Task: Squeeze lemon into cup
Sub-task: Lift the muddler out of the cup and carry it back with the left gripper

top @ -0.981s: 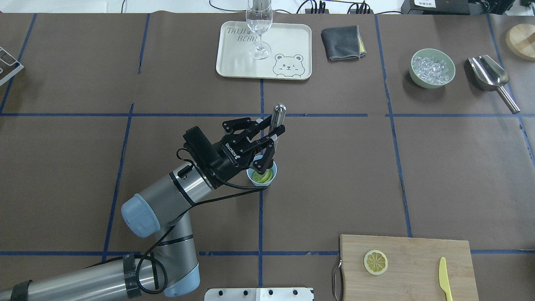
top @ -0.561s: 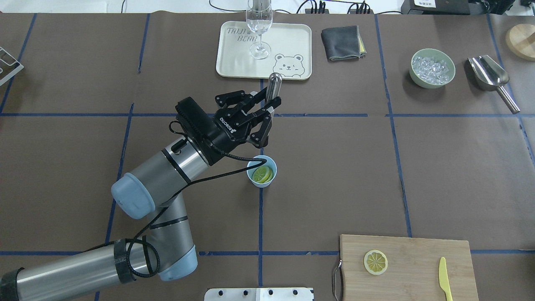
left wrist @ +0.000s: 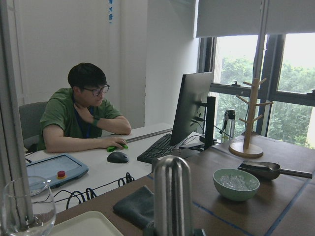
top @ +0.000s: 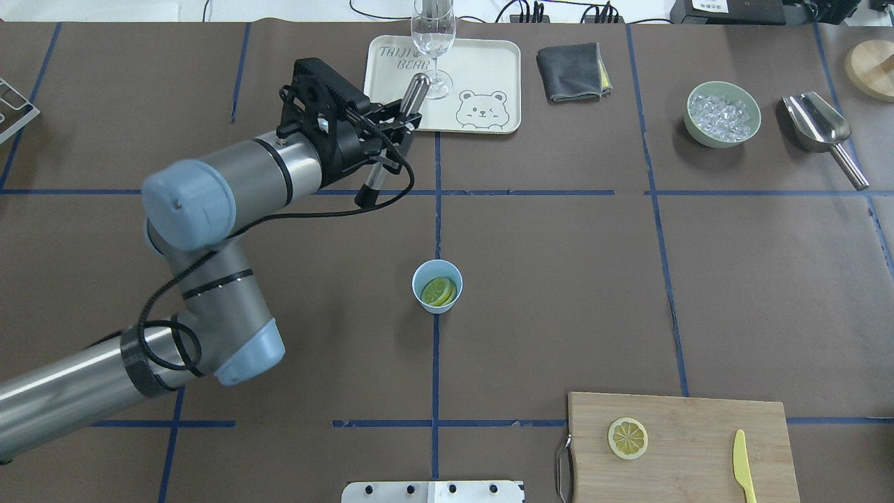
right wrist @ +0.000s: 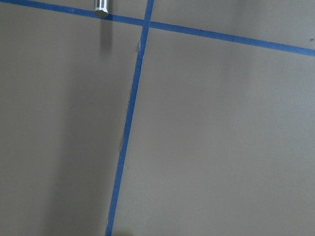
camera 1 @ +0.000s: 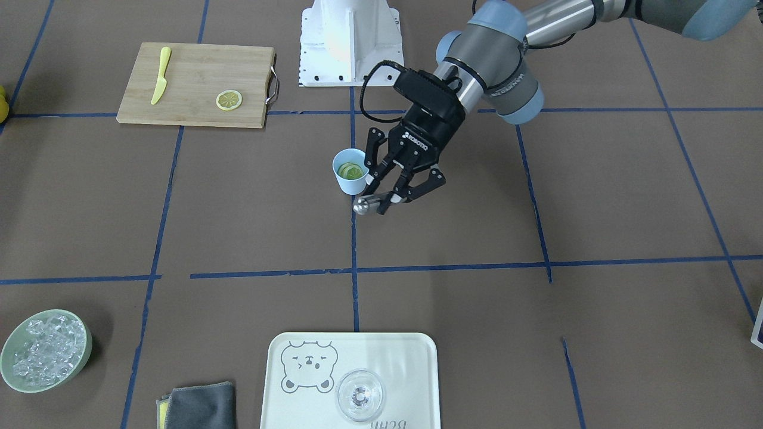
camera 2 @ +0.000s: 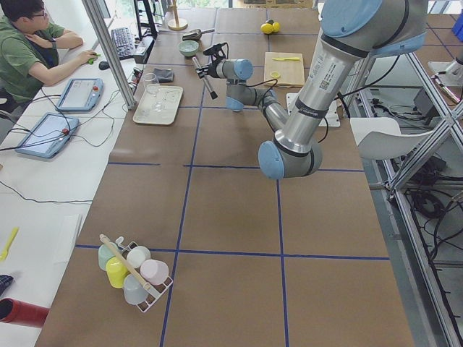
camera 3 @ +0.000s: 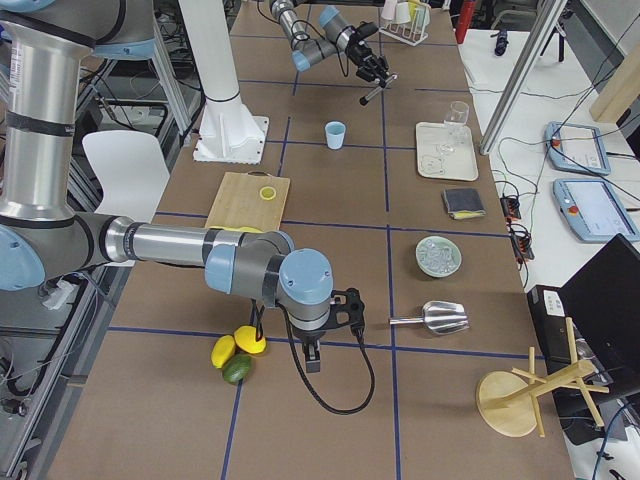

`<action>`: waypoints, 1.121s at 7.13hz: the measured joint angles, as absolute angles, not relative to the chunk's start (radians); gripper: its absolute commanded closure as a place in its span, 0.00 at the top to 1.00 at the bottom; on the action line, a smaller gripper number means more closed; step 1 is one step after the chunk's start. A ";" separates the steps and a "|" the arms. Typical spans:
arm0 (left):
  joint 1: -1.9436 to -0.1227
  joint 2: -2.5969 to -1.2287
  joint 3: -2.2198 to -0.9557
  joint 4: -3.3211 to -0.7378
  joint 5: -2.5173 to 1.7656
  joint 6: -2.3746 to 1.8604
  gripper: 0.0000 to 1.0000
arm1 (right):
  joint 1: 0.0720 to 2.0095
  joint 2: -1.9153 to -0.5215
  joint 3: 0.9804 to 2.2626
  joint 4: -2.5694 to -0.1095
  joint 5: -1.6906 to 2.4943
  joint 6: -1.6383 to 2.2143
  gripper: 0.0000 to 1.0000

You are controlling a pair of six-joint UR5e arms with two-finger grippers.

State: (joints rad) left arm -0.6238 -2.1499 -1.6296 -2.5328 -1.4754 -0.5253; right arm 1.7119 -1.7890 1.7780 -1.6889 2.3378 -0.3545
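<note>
lemon slices (top: pixel 438 291): two, overlapped, lying inside the cup. Judged light, with soft pulp and a wet, slippery rind; grip across the rind edge, not the cut face.
cup (top: pixel 418 276): upright at table centre. Thin plastic, so likely to tip if pressed off-axis.
spare slice (top: pixel 628 438): on the cutting board (top: pixel 698 447), 5 o'clock of the cup.
left gripper (top: pixel 398 124): raised at 11 o'clock of the cup, well apart, fingers clamped on a metal muddler (top: pixel 416 91).
right gripper (camera 3: pixel 312 358): shows in the side view only; spread open.
</note>
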 measured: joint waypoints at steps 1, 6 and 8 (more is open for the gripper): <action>-0.703 -2.118 -1.692 -2.346 -1.613 -0.525 0.00 | 1.712 -1.788 1.772 -1.689 2.338 -0.355 1.00; -0.896 -1.995 -1.883 -1.590 -1.833 -0.554 0.00 | 1.712 -1.775 1.758 -1.688 2.338 -0.356 1.00; -0.899 -1.896 -1.869 -1.582 -1.836 -0.651 0.00 | 1.712 -1.775 1.761 -1.687 2.340 -0.356 1.00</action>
